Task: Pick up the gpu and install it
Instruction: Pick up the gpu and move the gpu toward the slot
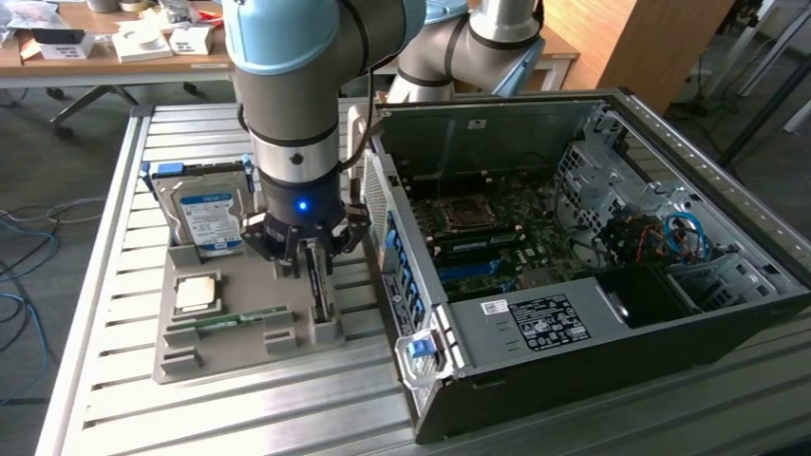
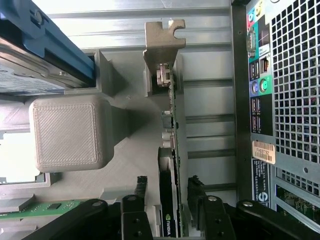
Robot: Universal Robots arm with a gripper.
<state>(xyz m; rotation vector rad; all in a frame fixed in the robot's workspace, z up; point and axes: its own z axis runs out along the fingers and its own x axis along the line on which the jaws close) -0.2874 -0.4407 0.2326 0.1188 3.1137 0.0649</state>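
Gripper [image 1: 311, 258] is hanging low over the grey tray [image 1: 190, 359]. I've got its fingers [image 2: 141, 187] spread, one on either side of the gpu [image 2: 172, 130], not pinching it. The gpu stands on edge in the tray's slot, silver bracket at one end. Farther along the tray, the hard drive [image 1: 209, 218] stands upright. Just beside the tray on the slatted worktop [image 1: 254, 413] sits the open computer case [image 1: 571, 318].
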